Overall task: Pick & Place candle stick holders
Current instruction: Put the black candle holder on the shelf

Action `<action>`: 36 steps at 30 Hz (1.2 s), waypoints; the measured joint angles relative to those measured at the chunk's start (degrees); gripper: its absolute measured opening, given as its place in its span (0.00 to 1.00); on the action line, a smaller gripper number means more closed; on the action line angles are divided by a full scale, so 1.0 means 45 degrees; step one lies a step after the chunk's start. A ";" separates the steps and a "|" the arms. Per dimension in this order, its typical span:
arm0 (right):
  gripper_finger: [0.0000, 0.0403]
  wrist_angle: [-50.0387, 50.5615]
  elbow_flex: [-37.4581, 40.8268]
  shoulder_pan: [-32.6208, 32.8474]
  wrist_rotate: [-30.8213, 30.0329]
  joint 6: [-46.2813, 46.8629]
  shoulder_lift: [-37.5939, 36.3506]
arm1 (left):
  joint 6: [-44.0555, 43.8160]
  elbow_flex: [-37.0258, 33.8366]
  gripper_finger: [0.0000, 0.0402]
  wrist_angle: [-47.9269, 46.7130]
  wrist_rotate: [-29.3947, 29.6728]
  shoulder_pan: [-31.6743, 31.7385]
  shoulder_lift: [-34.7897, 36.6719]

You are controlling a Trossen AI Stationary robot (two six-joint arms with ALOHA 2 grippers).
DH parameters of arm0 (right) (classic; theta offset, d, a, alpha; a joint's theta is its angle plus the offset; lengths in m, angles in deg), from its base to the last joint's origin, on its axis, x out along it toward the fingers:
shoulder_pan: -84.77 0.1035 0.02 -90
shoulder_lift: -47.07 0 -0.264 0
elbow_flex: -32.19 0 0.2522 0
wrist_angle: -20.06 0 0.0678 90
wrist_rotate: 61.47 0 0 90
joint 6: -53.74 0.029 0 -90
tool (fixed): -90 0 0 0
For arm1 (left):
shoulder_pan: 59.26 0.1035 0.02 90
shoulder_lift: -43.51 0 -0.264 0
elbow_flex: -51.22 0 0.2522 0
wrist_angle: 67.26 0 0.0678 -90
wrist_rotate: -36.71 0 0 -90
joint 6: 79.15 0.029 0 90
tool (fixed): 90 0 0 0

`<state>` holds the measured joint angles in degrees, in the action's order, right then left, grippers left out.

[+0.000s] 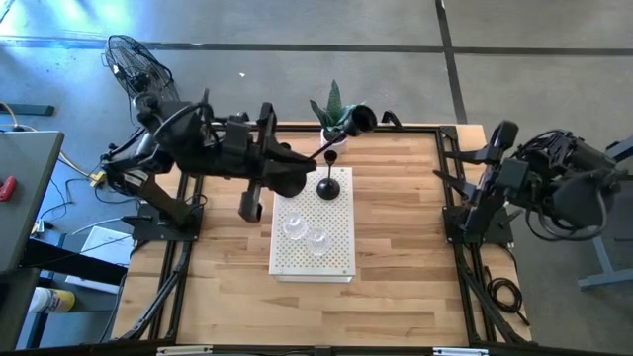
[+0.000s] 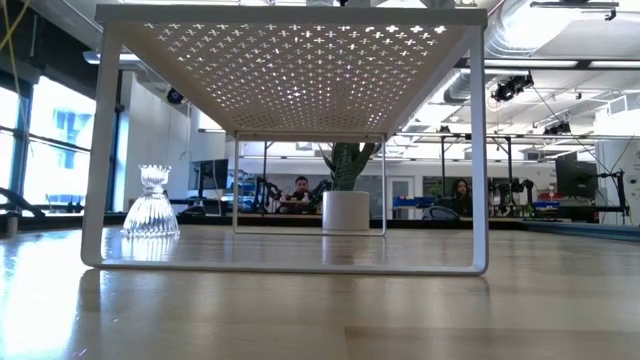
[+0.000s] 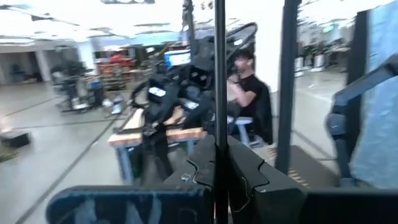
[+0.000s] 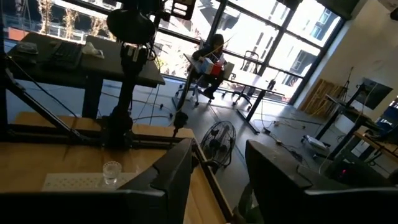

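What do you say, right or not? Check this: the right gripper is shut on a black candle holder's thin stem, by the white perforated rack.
Not right. The left gripper is shut on the black candle holder's thin stem, by the white perforated rack, as the high view shows. The right gripper is open.

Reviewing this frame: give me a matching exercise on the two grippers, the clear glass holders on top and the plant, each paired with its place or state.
Things:
1. left gripper
2. right gripper
3. clear glass holders
4. green plant

Places or states:
A. open, at the table's right side
B. off the rack, at the table's edge
C. shut on the stem of a tilted black candle stick holder
D. standing on the white perforated rack

Pairs: 1-C, 2-A, 3-D, 4-B
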<state>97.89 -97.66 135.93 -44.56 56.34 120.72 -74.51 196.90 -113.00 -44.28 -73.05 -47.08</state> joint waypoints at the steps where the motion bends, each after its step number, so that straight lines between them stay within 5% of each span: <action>1: 0.36 0.0149 0.0000 0.0079 -0.0006 0.0185 0.0000 | 0.0030 -0.0010 0.02 -0.0133 0.0322 -0.0100 0.0085; 14: 0.36 0.1465 0.0000 0.0474 -0.0053 0.1594 0.0005 | 0.0593 0.0014 0.02 -0.3984 0.8373 -0.3810 0.3259; 20: 0.36 0.1667 -0.0005 0.0474 -0.0703 0.1801 0.0010 | -0.0314 -0.0578 0.02 -0.6147 0.9355 -0.5117 0.4144; 25: 0.36 0.1662 -0.0010 0.0474 -0.0784 0.1848 0.0010 | -0.0938 -0.3374 0.02 -0.5754 1.0119 -0.5189 0.5338; 30: 0.36 0.2010 -0.0010 0.0474 -0.0644 0.2518 0.0015 | -0.1453 -0.7414 0.02 -0.3232 1.0349 -0.5204 0.7669; 36: 0.36 0.2405 -0.0010 0.0447 -0.0708 0.2787 0.0049 | -0.0476 -1.3511 0.02 0.2434 0.7733 -0.5191 1.1394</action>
<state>108.71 -97.71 137.94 -47.75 68.88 120.93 -76.66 136.11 -102.05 -9.48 -96.41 4.19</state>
